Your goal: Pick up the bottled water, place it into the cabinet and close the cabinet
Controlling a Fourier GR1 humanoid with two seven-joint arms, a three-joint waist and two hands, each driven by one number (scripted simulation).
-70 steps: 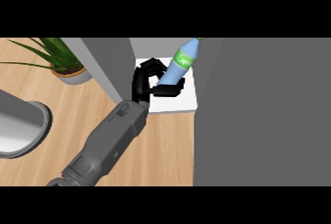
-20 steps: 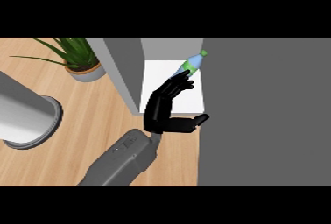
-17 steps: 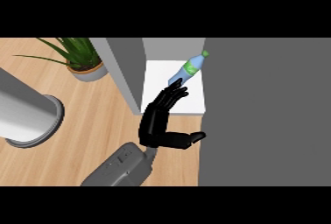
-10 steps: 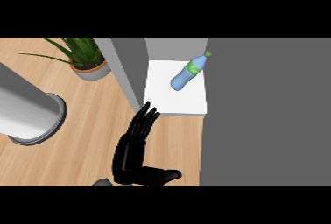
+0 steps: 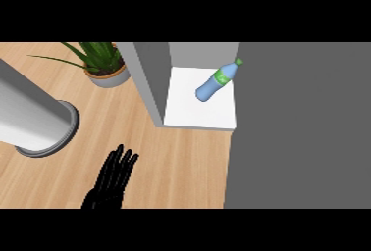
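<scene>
Wooden counter [image 5: 181, 162] is filling the lower left of your view, with a potted plant [image 5: 103, 66] sitting at its far edge and a big grey cylinder [image 5: 29, 122] standing at the left. You are looking at the cabinet [image 5: 152, 78] with its white shelf [image 5: 199, 108] showing; the bottle [image 5: 216, 81] is lying tilted on that shelf, cap pointing toward the dark grey door panel [image 5: 301, 122] at the right. Your one visible hand [image 5: 110, 181] is hovering over the counter near the bottom edge, well apart from the bottle, fingers straight and spread, holding nothing. Which hand it is, you cannot tell from this view.
</scene>
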